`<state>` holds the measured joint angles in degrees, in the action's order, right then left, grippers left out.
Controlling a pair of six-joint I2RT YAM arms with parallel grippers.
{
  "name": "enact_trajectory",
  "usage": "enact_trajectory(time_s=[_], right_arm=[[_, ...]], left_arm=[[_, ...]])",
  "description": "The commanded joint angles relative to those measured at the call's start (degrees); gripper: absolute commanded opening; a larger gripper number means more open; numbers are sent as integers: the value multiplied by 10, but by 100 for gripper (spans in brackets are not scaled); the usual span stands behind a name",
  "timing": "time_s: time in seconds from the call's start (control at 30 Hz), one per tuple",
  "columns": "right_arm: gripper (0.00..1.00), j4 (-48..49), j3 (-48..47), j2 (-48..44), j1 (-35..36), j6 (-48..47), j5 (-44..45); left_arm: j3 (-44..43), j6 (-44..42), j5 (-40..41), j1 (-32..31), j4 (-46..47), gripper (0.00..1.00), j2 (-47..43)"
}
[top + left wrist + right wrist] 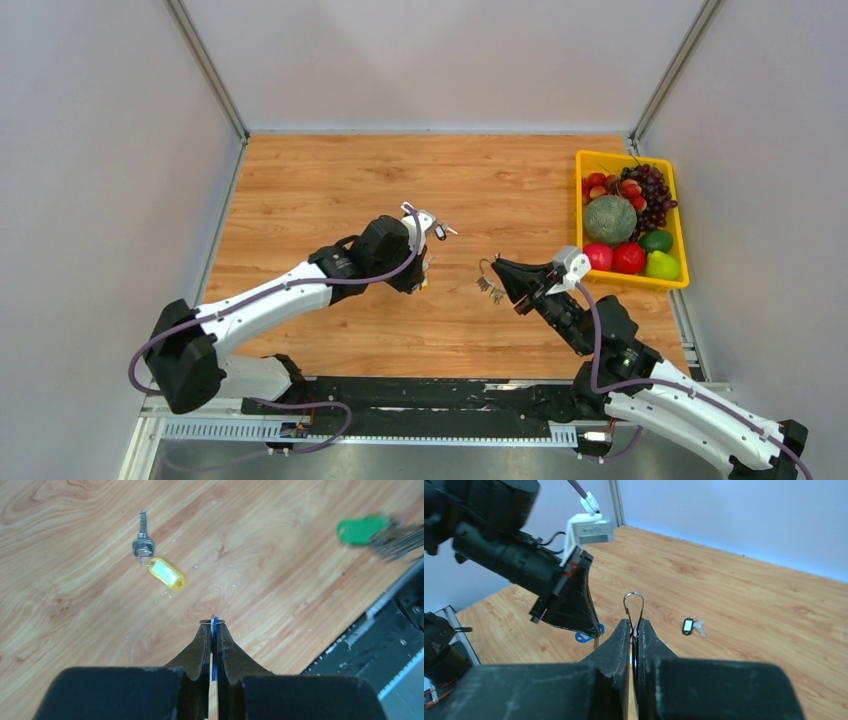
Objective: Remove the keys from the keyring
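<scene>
My right gripper (499,270) is shut on the keyring (633,593), a thin wire loop standing up out of its fingertips (634,626). Several keys (490,288) hang from it; the left wrist view shows them blurred with a green tag (360,530). My left gripper (213,626) is shut on a blue-tagged key (214,660), held above the table just left of the ring. Its blue tag (583,637) is pinched between the left fingers (569,600). A yellow-tagged key (161,571) and a black-tagged key (689,626) lie loose on the wood.
A yellow tray (600,156) of fruit stands at the right edge of the wooden table (330,180). Grey walls close in the sides and back. The black base rail (450,395) runs along the near edge.
</scene>
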<state>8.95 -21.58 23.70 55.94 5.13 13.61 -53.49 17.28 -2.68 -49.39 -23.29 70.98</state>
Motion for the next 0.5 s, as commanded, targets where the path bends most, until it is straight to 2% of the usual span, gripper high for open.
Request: enact_trajectory(time_s=[0.0, 0.17, 0.27, 0.3, 0.33, 0.37, 0.4, 0.43, 0.47], right_arm=[[0, 8, 17, -52, 1, -83, -21], [0, 2, 22, -61, 1, -72, 11], [0, 1, 18, -54, 1, -67, 10], [0, 1, 16, -50, 1, -64, 11], [0, 1, 14, -45, 1, -60, 12], [0, 1, 12, -40, 1, -55, 17], [0, -1, 8, -34, 2, -38, 25], [0, -4, 3, -27, 2, -19, 38], [0, -9, -3, -21, 2, 5, 51]], left_arm=[[4, 12, -14, 25, 109, 0, 46], [6, 12, -31, 47, 142, 1, 95], [4, 14, -36, 51, 152, 11, 115], [4, 15, -35, 53, 154, 32, 116], [3, 16, -28, 53, 155, 44, 116], [-3, 13, -23, 54, 152, 65, 110], [-5, 11, -12, 54, 146, 77, 104], [-7, 7, -6, 54, 145, 94, 87], [-2, 2, -4, 54, 147, 97, 77]])
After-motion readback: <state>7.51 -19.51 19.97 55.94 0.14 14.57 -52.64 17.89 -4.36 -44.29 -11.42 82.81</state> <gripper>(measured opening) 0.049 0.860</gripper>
